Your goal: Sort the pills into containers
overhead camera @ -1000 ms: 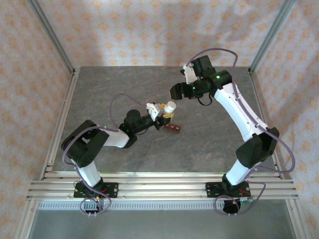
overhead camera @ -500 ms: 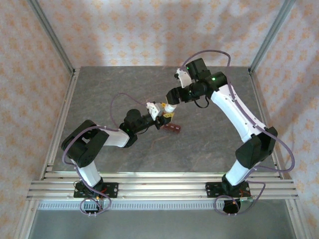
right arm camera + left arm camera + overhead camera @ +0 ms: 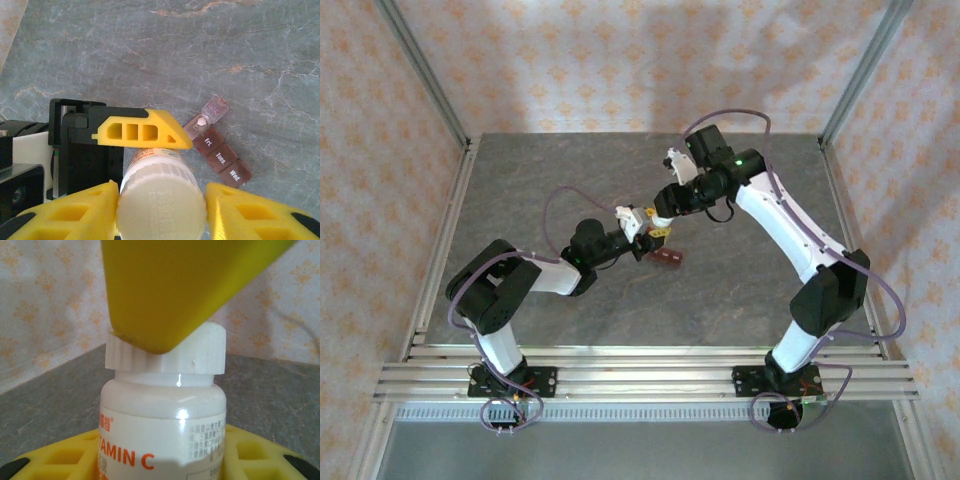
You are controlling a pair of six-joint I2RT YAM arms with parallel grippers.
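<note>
A white vitamin C bottle (image 3: 162,432) with orange lettering stands upright, and my left gripper (image 3: 642,232) is shut on its body; its yellow fingers (image 3: 55,462) flank the label. From above, my right gripper (image 3: 162,212) is shut on the bottle's ribbed white cap (image 3: 162,205), with a pad pressed to each side. The containers (image 3: 222,157), a dark red-brown strip of day-labelled compartments, lie on the table just in front of the bottle (image 3: 660,215). Its end compartment stands open with a clear lid (image 3: 215,107), and one white pill (image 3: 201,121) lies inside.
The grey marbled table (image 3: 560,170) has free room all round the two grippers. Aluminium rails (image 3: 440,250) run along the left, right and near edges. Patterned walls close off the back and sides.
My right gripper has come down and left onto the bottle cap and closed on it. The left arm and the bottle have stayed put.
</note>
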